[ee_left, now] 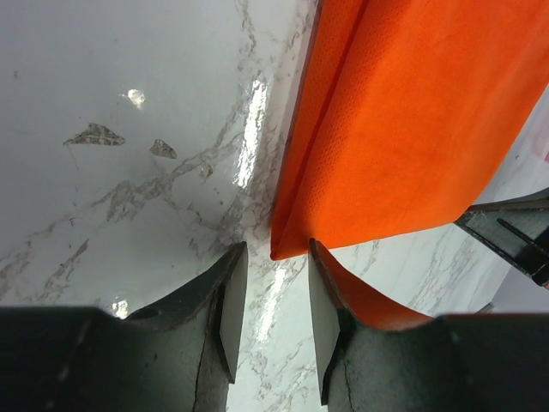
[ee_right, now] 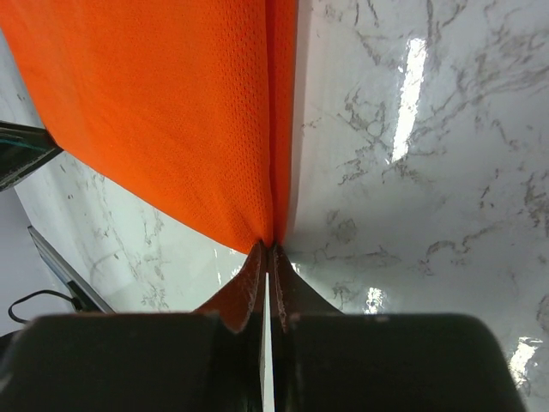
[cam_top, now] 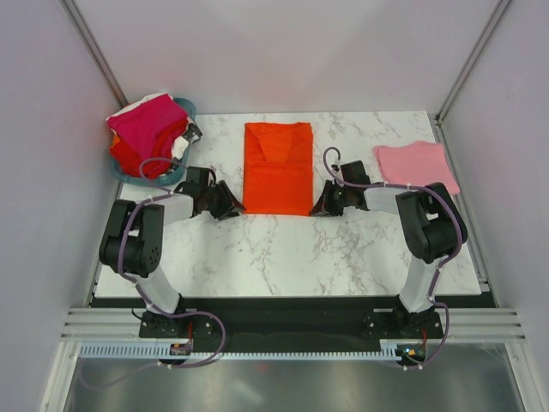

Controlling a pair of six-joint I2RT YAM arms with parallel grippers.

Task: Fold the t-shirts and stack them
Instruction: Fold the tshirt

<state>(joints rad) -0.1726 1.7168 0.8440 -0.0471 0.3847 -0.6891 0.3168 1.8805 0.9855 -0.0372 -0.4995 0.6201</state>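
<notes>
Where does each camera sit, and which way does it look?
Top external: above and behind the arms, looking down on the table; left gripper and right gripper show.
Left wrist: on the left arm, facing the orange t-shirt corner; its gripper is open.
Right wrist: on the right arm, facing the other near corner; its gripper is shut on it.
Shared: both wrist views show the orange t-shirt and the table.

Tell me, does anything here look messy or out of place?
Only the teal basket at the far left: its t-shirts are heaped above the rim in a rumpled pile. The orange t-shirt and pink t-shirt lie flat.
</notes>
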